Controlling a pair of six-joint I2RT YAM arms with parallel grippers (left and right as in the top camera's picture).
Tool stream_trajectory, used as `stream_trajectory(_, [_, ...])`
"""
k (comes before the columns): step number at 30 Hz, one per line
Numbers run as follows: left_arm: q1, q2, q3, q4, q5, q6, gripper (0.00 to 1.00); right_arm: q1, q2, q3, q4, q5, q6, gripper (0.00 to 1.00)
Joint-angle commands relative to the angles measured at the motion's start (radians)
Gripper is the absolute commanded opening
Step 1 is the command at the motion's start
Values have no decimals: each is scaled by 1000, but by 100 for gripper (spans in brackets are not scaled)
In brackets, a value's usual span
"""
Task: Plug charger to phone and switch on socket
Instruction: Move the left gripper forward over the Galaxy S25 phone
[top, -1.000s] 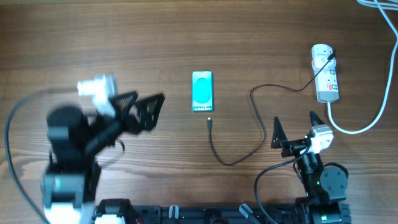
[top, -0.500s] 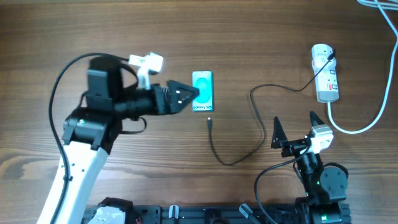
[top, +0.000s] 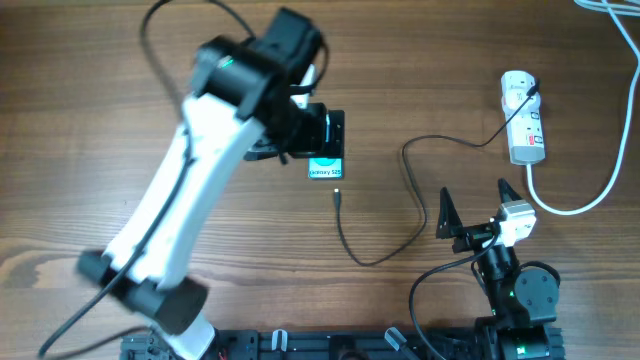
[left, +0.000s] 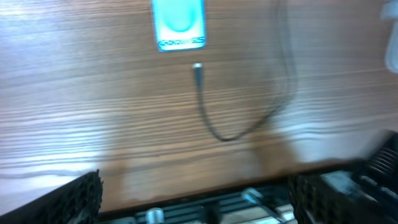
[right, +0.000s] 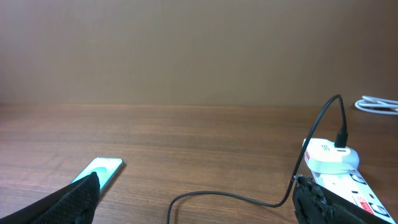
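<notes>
The phone (top: 325, 169) lies flat at the table's middle, turquoise screen up; my left gripper (top: 324, 131) hovers over its far end, open and empty. In the left wrist view the phone (left: 179, 23) lies ahead with the charger's metal-tipped connector (left: 197, 67) just short of its text end. The charger cable (top: 425, 215) loops from that connector (top: 337, 196) to the white socket (top: 525, 125) at the right. My right gripper (top: 475, 208) is open and empty near the front edge. It sees the phone (right: 98, 173), the cable (right: 236, 196) and the socket (right: 336, 160).
A thick white cord (top: 585, 205) runs from the socket off the top right corner; it also shows in the right wrist view (right: 379, 104). My left arm (top: 190, 190) stretches across the left half of the table. The arm bases sit along the front edge (top: 340, 345).
My left arm has swung from the left side to the right and now hovers over the phone. The right arm, phone, cable and socket have not moved.
</notes>
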Motion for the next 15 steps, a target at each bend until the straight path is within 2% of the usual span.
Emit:
stream_trajectory(1, [-54, 145, 46, -2, -118, 19, 100, -1, -8, -1, 3, 9, -9, 100])
stream_trajectory(9, [-111, 200, 45, 143, -103, -5, 100, -1, -8, -1, 2, 9, -9, 100])
stream_trajectory(11, [-119, 200, 45, 189, -103, -75, 100, -1, -8, -1, 3, 9, -9, 100])
stream_trajectory(12, [-119, 200, 45, 214, -103, -153, 100, -1, -8, -1, 3, 10, -9, 100])
stream_trajectory(15, [-118, 204, 45, 232, -113, -252, 100, -1, -8, -1, 3, 9, -9, 100])
